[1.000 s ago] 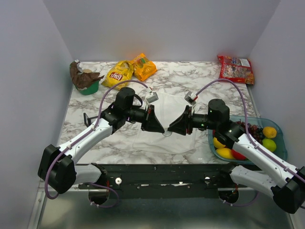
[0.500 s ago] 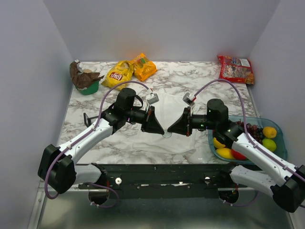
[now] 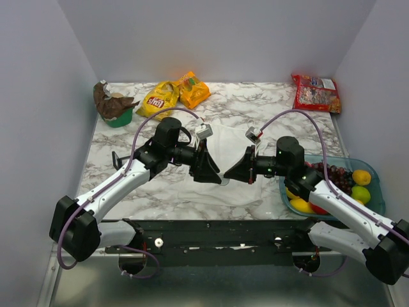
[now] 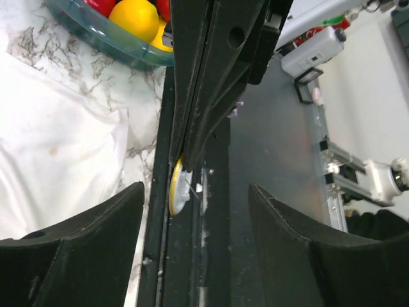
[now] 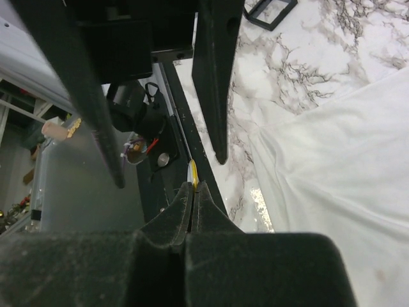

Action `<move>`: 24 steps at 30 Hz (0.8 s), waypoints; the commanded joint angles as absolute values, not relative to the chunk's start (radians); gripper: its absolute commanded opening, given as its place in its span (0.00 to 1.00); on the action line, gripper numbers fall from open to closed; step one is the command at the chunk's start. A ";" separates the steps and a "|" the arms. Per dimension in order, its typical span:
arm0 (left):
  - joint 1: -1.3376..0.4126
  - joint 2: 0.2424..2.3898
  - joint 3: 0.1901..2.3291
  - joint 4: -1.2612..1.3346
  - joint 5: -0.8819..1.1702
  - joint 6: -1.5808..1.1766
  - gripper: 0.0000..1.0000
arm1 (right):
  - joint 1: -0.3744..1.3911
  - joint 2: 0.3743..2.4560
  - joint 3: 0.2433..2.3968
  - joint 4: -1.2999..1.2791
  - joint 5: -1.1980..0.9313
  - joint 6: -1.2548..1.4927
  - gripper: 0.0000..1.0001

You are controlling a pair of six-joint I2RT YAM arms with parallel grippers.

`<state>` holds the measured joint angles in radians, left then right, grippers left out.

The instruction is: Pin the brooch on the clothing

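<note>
The brooch (image 4: 177,185) is a small yellow disc with a white back, seen edge-on. My right gripper (image 5: 193,187) is shut on it, and its rim (image 5: 193,173) pokes out past the fingertips. My left gripper (image 4: 195,256) is open, its fingers standing wide on either side of the brooch without touching it. In the top view both grippers meet tip to tip, left (image 3: 215,177) and right (image 3: 227,176), just above the near part of the white clothing (image 3: 220,137). The clothing (image 5: 332,166) lies spread flat on the marble table.
A blue tray (image 3: 378,199) with lemons, grapes and other fruit sits at the right. Two chip bags (image 3: 167,96), a red candy bag (image 3: 316,92) and a green bowl (image 3: 117,115) stand along the back. A small black square frame (image 3: 117,160) lies left of the clothing.
My left gripper was shut at the brooch and has opened. My right gripper has closed on the brooch. Both arms stayed almost in place.
</note>
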<state>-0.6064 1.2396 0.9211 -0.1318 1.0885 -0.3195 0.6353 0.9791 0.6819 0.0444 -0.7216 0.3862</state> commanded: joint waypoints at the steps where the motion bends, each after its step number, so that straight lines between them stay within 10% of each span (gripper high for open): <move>1: -0.603 1.209 0.948 -0.132 1.045 -0.308 0.80 | 0.637 0.971 0.667 0.107 -0.693 0.407 0.01; 11: -0.557 1.105 0.925 -0.140 0.749 -0.244 0.89 | 0.640 0.881 0.646 0.225 -0.473 0.497 0.01; 24: -0.578 0.838 0.574 0.633 0.385 -0.721 0.89 | 0.696 0.957 0.644 0.725 -0.301 0.716 0.01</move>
